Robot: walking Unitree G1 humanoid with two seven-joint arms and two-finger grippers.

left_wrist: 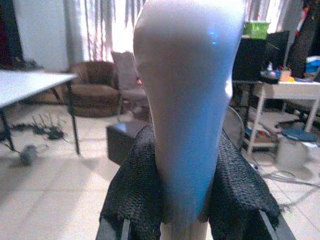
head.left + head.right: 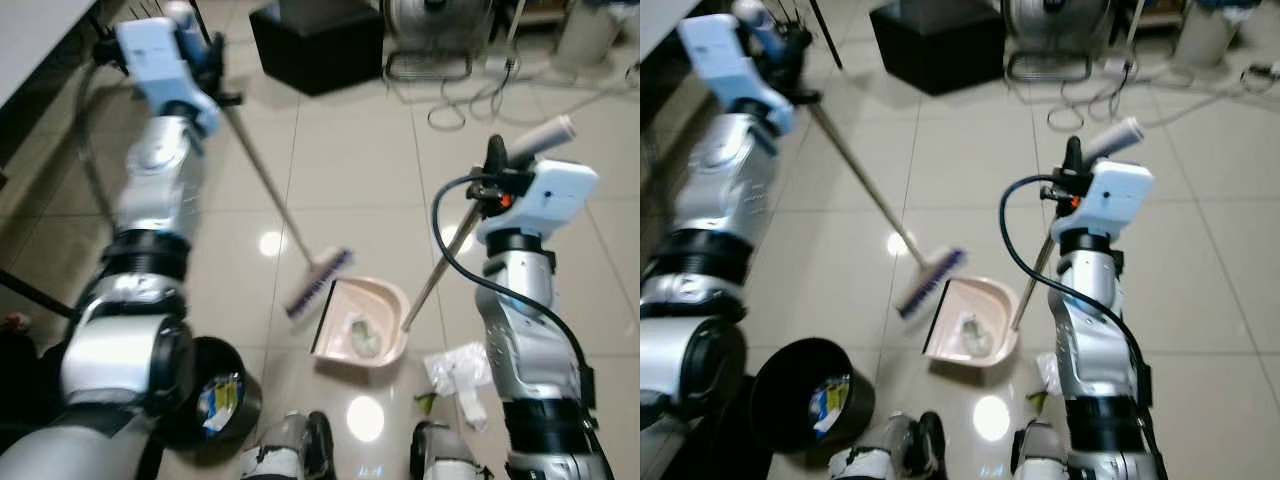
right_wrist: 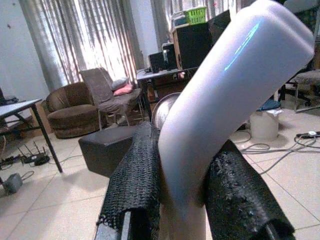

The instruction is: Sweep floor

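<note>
Left gripper (image 1: 187, 210) clamps one broom (image 2: 318, 283) handle; right gripper (image 3: 187, 200) clamps one dustpan (image 2: 362, 322) handle, brush head beside pan.

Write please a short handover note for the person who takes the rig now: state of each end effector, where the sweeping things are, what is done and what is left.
Left end effector: shut on the broom handle, raised at the robot's left.
Right end effector: shut on the dustpan handle.
Broom head is on the tiled floor at the open edge of the dustpan.
Done: some debris already lies in the dustpan.
Left: crumpled white paper lies on the floor beside the right leg, outside the pan. The black bin, with some trash in it, stands by the left leg; the pan is not yet emptied.
</note>
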